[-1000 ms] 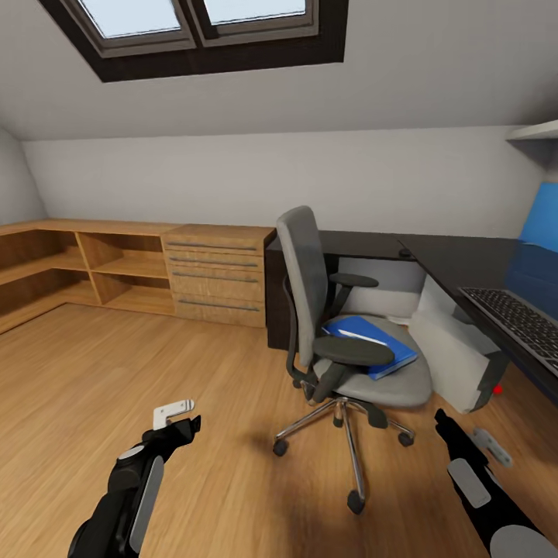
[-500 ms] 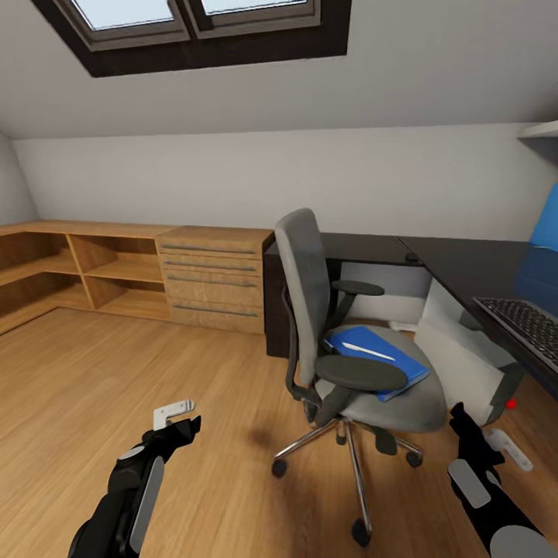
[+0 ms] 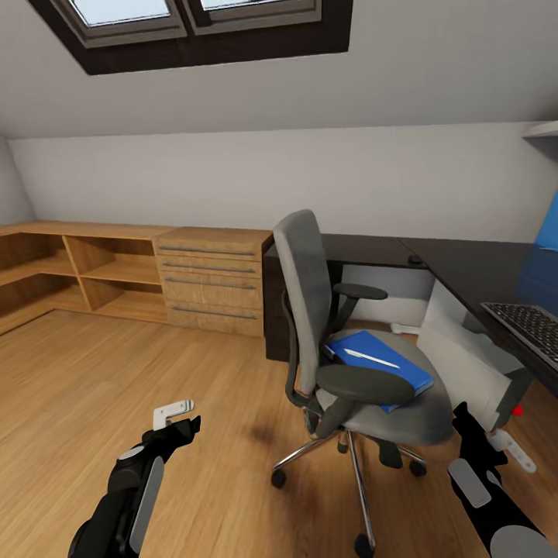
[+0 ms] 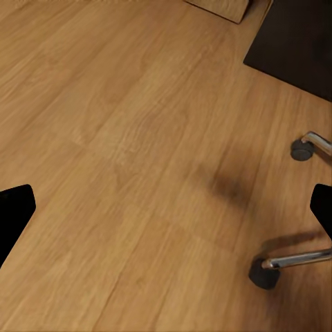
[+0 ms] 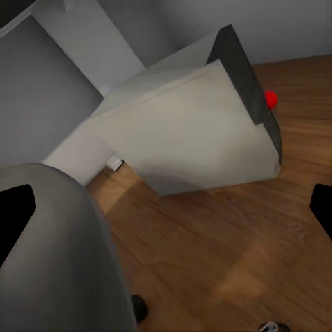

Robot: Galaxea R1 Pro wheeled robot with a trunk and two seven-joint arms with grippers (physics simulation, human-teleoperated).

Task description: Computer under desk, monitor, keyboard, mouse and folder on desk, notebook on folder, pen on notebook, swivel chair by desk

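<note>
While head view shows folder [image 3: 381, 363], right wrist shows probably computer [image 5: 187, 131].

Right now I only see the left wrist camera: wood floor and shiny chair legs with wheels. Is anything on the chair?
Observer: Yes. A blue folder lies flat on the seat of the swivel chair.
Operator: Where's the desk?
Observer: The desk stands behind the chair and runs along its right side, with the keyboard on top.
Operator: What's my other hand near?
Observer: The right gripper hangs open and low, close to the white-grey computer, which sits tilted on the floor by the desk.
</note>
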